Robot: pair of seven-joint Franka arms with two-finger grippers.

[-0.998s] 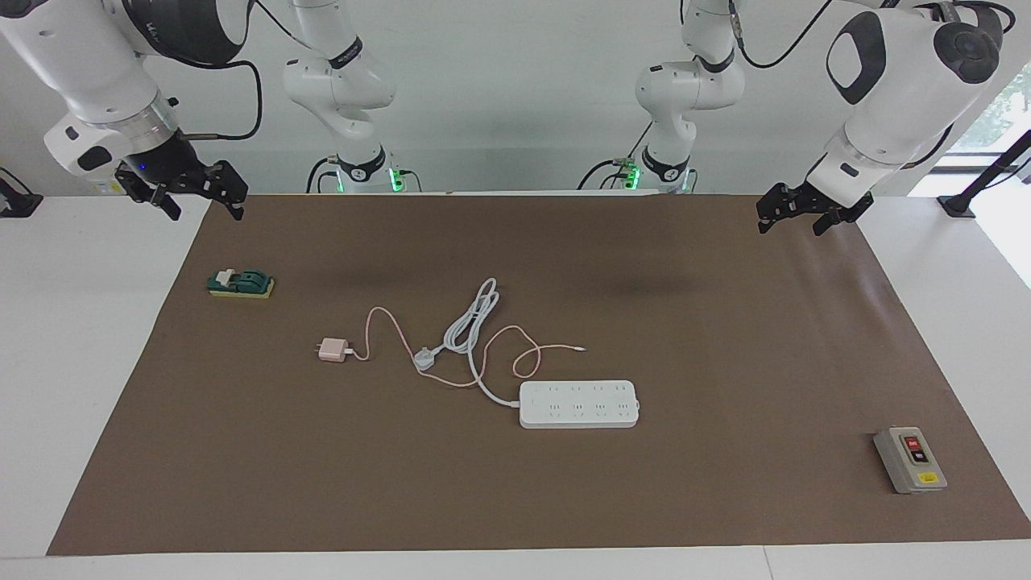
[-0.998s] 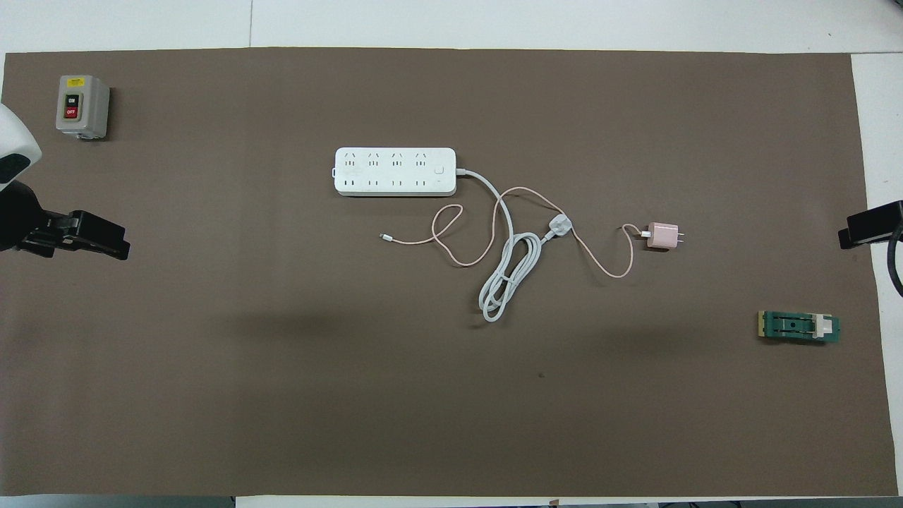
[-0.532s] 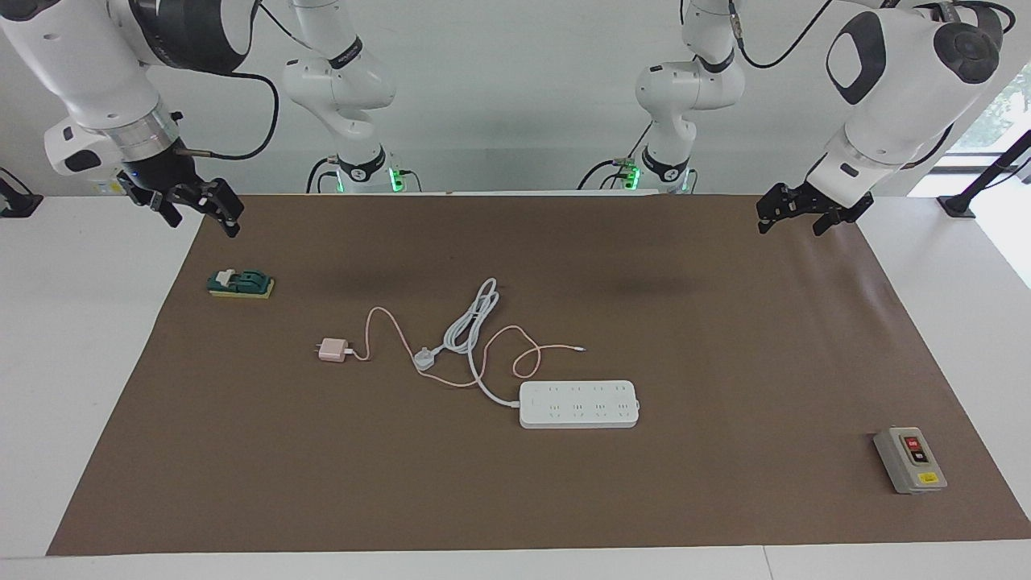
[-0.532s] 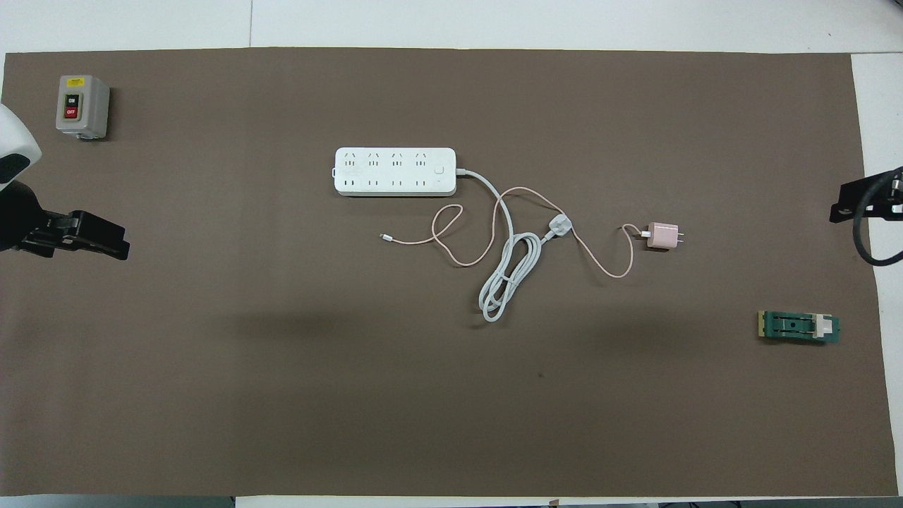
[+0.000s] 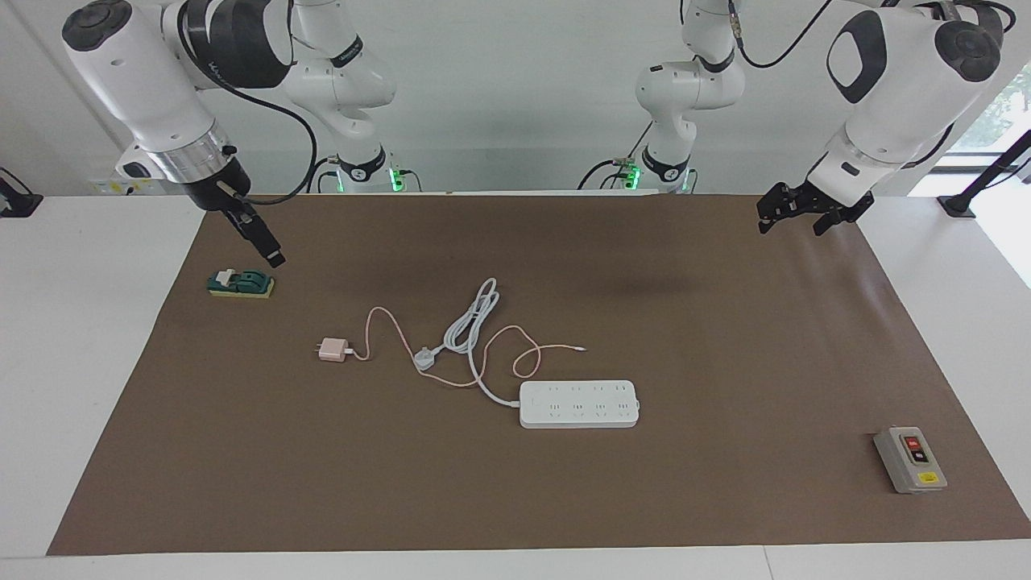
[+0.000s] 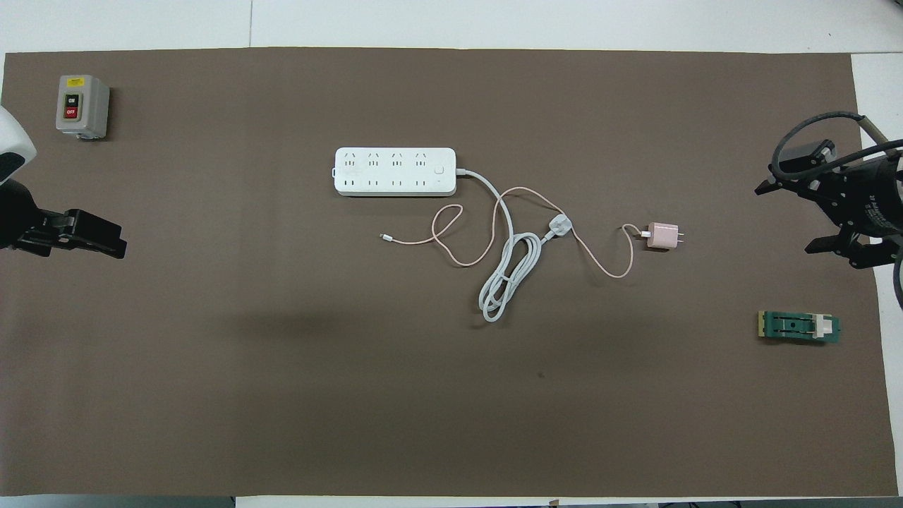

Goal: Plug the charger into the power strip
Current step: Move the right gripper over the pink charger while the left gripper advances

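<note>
The pale pink charger [image 5: 331, 350] [image 6: 663, 236] lies on the brown mat with its prongs pointing toward the right arm's end, and its thin pink cable loops toward the power strip. The white power strip [image 5: 578, 403] [image 6: 395, 171] lies flat, farther from the robots than the charger, with nothing plugged into its sockets. My right gripper [image 5: 270, 250] [image 6: 784, 219] hangs open and empty above the mat's edge at the right arm's end, well apart from the charger. My left gripper [image 5: 789, 229] [image 6: 106, 243] waits open and empty above the mat's edge at the left arm's end.
The strip's thick white cord coils between charger and strip and ends in a white three-pin plug [image 5: 424, 358] [image 6: 560, 226]. A green block [image 5: 241, 283] [image 6: 798, 327] sits below the right gripper. A grey switch box [image 5: 910, 459] [image 6: 82, 106] stands at the left arm's end.
My right arm has swung in over the mat's edge, turned its wrist and come lower, above the green block. The left arm has stayed where it was. Nothing on the mat moved.
</note>
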